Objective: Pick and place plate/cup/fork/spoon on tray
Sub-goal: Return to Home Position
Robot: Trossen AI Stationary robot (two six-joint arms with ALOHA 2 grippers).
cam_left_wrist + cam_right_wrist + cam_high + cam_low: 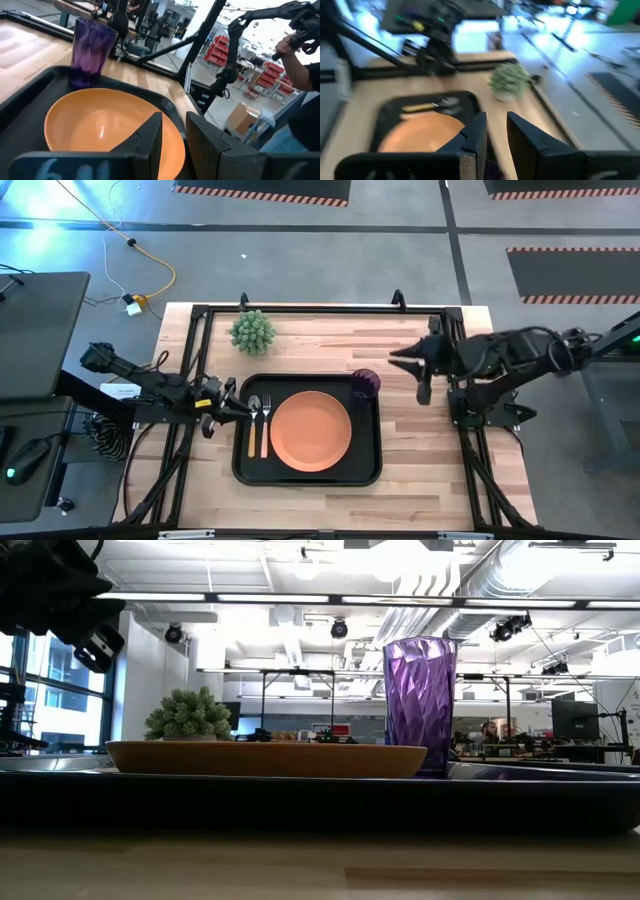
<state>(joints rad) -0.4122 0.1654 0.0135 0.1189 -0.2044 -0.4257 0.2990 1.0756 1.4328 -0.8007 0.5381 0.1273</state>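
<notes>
Tabletop from above: I see pale wood planks [420,440] on a grey floor, with the tray [240,465] at centre. On it sit the plate [311,431], the cup [366,382] at its 1 o'clock, and the fork [266,423] and spoon [253,420] at its 9 o'clock. The left gripper [243,412] hovers by the tray's 9 o'clock rim; the right gripper [404,363] hangs at 2 o'clock. The low view shows a bright workshop (ducts overhead). Each wrist view shows a narrow finger gap holding nothing.
</notes>
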